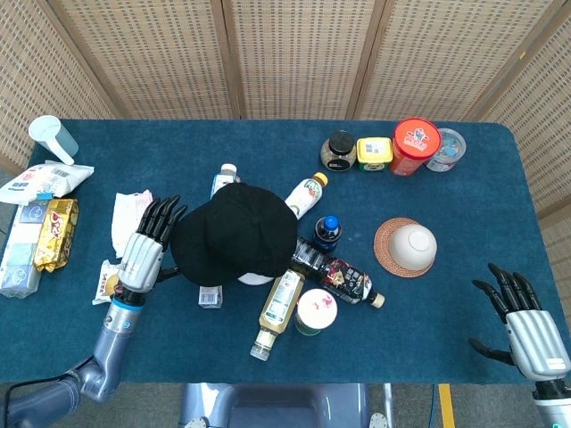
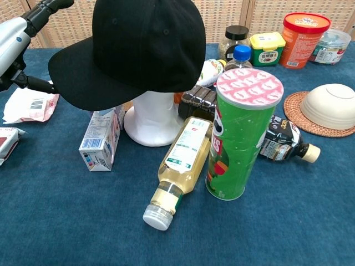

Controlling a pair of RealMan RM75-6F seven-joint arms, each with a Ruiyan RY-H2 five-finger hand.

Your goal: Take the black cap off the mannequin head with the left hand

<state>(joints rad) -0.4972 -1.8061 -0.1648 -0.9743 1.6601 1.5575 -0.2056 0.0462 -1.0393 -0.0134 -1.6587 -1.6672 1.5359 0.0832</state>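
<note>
The black cap (image 1: 236,234) sits on a white mannequin head (image 2: 154,119) near the table's middle, its brim pointing left. My left hand (image 1: 147,248) is at the brim's left edge with its fingers apart. In the chest view the left hand (image 2: 16,47) has its thumb reaching under the brim tip and its fingers raised above the brim; nothing is gripped. My right hand (image 1: 526,332) hovers open off the table's front right corner, holding nothing.
A small carton (image 2: 101,141), a lying yellow bottle (image 2: 180,166) and a green can (image 2: 244,138) crowd the mannequin's base. Snack packets (image 1: 49,234) lie to the left of the left hand. A bowl on a coaster (image 1: 410,245) sits at the right, jars (image 1: 393,150) at the back.
</note>
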